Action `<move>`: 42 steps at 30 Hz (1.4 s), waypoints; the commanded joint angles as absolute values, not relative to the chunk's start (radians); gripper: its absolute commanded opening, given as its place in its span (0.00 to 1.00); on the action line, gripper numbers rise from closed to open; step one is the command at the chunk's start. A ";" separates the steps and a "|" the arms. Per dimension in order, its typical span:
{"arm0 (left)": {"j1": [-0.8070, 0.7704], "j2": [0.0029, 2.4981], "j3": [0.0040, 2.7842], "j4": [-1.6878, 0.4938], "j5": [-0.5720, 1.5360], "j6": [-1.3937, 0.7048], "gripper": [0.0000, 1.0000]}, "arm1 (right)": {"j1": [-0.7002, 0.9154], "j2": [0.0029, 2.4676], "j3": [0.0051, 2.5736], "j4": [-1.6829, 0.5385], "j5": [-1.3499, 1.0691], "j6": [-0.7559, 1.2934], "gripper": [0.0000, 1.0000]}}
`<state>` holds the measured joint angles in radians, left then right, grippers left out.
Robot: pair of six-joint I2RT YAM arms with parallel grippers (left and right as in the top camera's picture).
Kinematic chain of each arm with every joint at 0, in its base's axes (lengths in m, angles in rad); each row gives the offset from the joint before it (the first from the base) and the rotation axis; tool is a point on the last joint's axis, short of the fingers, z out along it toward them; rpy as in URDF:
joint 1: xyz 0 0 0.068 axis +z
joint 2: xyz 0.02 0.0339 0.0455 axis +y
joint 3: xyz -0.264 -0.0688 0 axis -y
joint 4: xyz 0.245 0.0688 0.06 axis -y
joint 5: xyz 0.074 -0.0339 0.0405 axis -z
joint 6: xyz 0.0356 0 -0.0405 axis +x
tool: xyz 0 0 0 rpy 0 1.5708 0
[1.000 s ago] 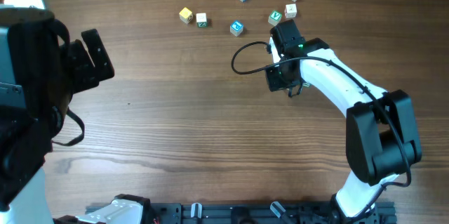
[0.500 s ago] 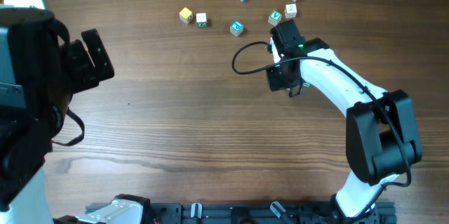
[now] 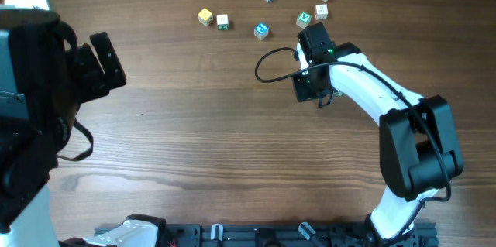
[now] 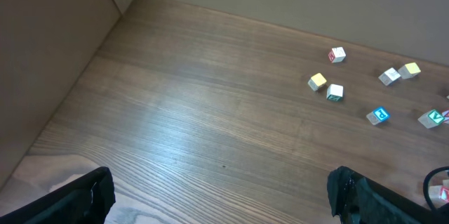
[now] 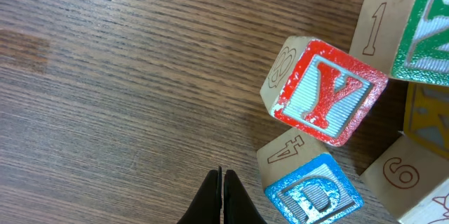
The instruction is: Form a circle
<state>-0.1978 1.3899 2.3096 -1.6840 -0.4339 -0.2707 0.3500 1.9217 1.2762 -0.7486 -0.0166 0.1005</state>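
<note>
Claw states are plainly shown: the right claw (image 5: 222,190) is clenched, its two dark fingertips pressed together on nothing, close over the brown wood-grain worktop (image 3: 194,123); the left claw (image 4: 221,182) is released, its black fingers spread wide with nothing between them, held well above the worktop's left part. The bulky black and white left arm (image 3: 39,92) is seen at the left edge of the overhead view. The white right arm with black joints (image 3: 372,96) is stretched from the near right side toward the far middle, and a thin black cable loop (image 3: 259,69) is hung out at the left of its wrist. The circle (image 5: 354,104), a packed group of small pale wooden letter cubes, is found in the right wrist view just ahead and to the right of the clenched fingertips, apart from them; in the overhead view it is hidden by the right arm's wrist. Within it a cube with a red Y (image 5: 324,90) is set between a cube with blue print and a numeral 4 (image 5: 312,192) and a cube with green print and a numeral 1 (image 5: 421,41); the group is cut by the picture's edge, so whether the ring is closed cannot be told. Nine single pale wooden letter cubes (image 3: 261,31) are loosely spread beyond the wrist, near the far edge
</note>
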 commanded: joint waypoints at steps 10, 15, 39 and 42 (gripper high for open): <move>-0.193 1.390 2.309 -1.684 -0.447 -0.269 1.00 | 0.350 1.940 1.283 -0.740 0.050 0.108 0.05; -0.193 1.390 2.309 -1.684 -0.447 -0.269 1.00 | 0.350 1.940 1.283 -0.739 0.049 0.107 0.05; -0.193 1.390 2.309 -1.684 -0.447 -0.269 1.00 | 0.350 1.940 1.283 -0.726 0.046 0.112 0.04; -0.193 1.390 2.309 -1.684 -0.447 -0.269 1.00 | 0.350 1.940 1.283 -0.722 0.046 0.113 0.05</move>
